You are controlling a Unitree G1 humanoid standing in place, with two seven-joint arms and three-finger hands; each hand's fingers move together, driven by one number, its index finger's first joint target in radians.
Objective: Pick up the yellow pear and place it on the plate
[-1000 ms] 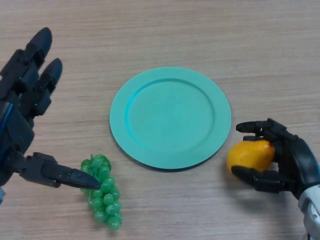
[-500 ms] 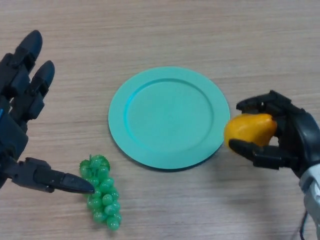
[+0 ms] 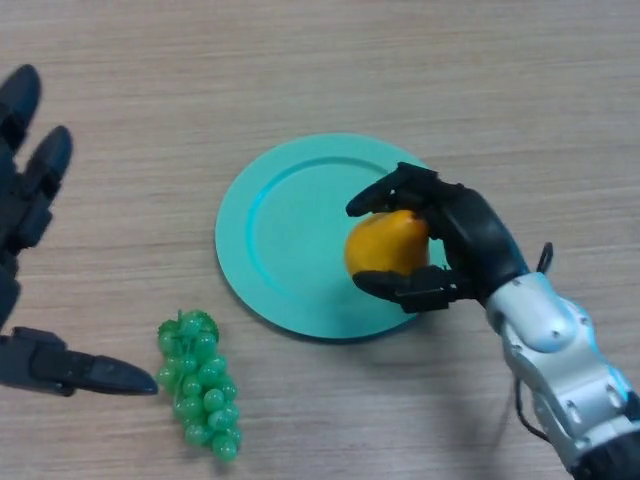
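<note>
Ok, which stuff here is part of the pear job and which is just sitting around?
Part of the job:
yellow pear
teal plate
right hand, curled round the pear over the plate

Just lying about:
green grapes
left hand, open, idle

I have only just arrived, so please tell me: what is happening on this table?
The robot's right hand holds a yellow pear, its fingers curled round it, over the right part of a teal plate. The pear is not released yet, and I cannot tell whether it touches the plate. The left hand is open at the table's left edge and holds nothing. A bunch of green grapes lies on the table below the plate's left side.
</note>
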